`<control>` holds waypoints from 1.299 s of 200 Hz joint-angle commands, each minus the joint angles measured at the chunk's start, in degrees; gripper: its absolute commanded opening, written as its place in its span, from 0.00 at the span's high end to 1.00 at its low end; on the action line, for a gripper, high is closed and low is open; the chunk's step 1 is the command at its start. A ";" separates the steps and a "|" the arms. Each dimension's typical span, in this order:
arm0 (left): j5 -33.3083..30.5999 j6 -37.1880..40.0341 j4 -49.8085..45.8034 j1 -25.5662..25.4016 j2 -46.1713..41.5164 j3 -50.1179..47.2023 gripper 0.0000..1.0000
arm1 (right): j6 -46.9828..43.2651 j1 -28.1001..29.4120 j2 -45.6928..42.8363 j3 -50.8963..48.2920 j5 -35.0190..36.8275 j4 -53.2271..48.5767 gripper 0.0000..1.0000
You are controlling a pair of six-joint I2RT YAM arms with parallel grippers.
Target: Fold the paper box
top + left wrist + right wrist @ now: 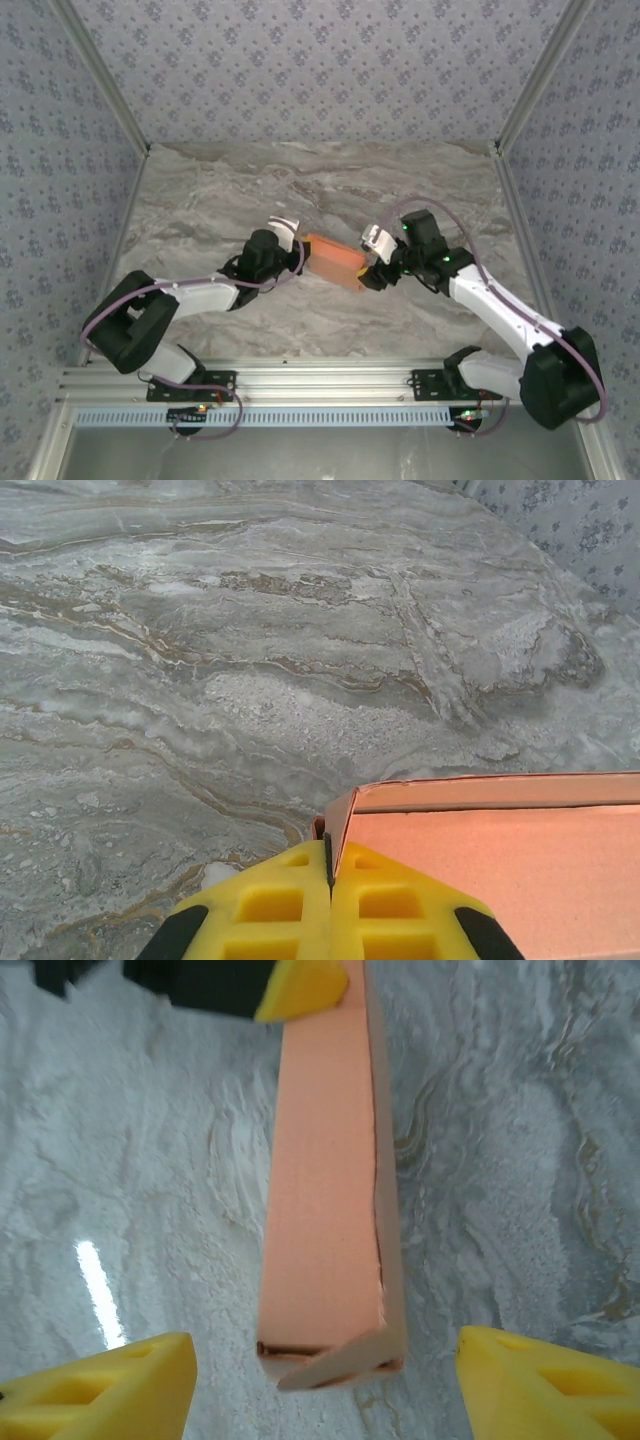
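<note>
One paper box (333, 258), a long salmon-orange block, is at the middle of the marble bench (300, 180), between two grippers. The left gripper (330, 875) pinches a thin card edge at the box's left end. The right gripper (325, 1380) is spread, its two yellow fingers (100, 1385) flanking the right end without touching it.
</note>
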 commanded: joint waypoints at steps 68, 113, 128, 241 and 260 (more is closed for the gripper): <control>-3.74 1.61 -6.59 -2.79 2.28 -2.05 0.97 | 4.25 -11.93 -9.06 -5.60 -4.28 2.04 0.39; -3.70 1.61 -7.02 -2.78 2.06 -1.54 0.97 | -2.43 -8.08 -3.41 -5.73 -1.16 3.83 0.40; -3.61 1.90 -7.41 -2.85 1.65 -1.53 0.97 | -4.48 -6.19 -1.36 -5.59 0.29 5.22 0.38; -3.21 4.01 -9.22 -2.89 0.51 -1.22 0.97 | -9.96 -5.31 4.53 -3.37 -6.49 8.88 0.42; -3.03 4.33 -9.38 -2.87 0.68 -0.98 0.97 | -10.92 -5.23 4.72 -3.24 -7.73 8.80 0.47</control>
